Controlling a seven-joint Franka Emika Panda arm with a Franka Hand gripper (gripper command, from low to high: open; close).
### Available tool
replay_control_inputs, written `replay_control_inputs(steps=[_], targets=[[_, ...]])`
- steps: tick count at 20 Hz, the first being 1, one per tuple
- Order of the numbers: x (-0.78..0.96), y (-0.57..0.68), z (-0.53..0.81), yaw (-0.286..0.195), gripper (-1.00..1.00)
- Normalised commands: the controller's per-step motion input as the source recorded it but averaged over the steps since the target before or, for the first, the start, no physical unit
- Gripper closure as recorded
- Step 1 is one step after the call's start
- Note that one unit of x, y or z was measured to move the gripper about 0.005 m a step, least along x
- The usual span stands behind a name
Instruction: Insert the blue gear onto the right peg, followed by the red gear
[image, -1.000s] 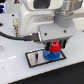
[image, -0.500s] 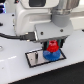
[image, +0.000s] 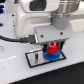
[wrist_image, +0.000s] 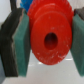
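- Where the arm comes down over the plate, you see the red gear (image: 51, 49) sitting directly above the blue gear (image: 51, 56), toward the exterior view's right end of the plate (image: 31, 59).
- In the wrist view the red gear (wrist_image: 49, 36) fills the middle, its centre hole dark, with a sliver of the blue gear (wrist_image: 26, 3) showing past its toothed rim.
- You cannot see the right peg itself; the stacked gears cover that spot.
- The gripper (image: 50, 47) is closed on the red gear: in the wrist view its teal pads (wrist_image: 21, 45) press against the gear's rim on either side.
- You cannot tell from these views whether the red gear rests fully on the blue gear or is held just above it.
- The plate is silver-grey with a black border and lies flat on the white table (image: 15, 72).
- A black cable (image: 12, 37) curves across the table at the exterior view's left, well apart from the plate.
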Motion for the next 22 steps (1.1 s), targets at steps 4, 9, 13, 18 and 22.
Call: replay_control_inputs(steps=[4, 9, 13, 18, 22], targets=[[0.0, 0.12, 0.35, 0.0, 1.0], [0.23, -0.04, -0.15, 0.0, 1.0], [0.28, -0.05, -0.05, 0.0, 1.0], [0.27, -0.01, 0.13, 0.0, 1.0], [0.26, 0.0, 0.27, 0.0, 1.0]])
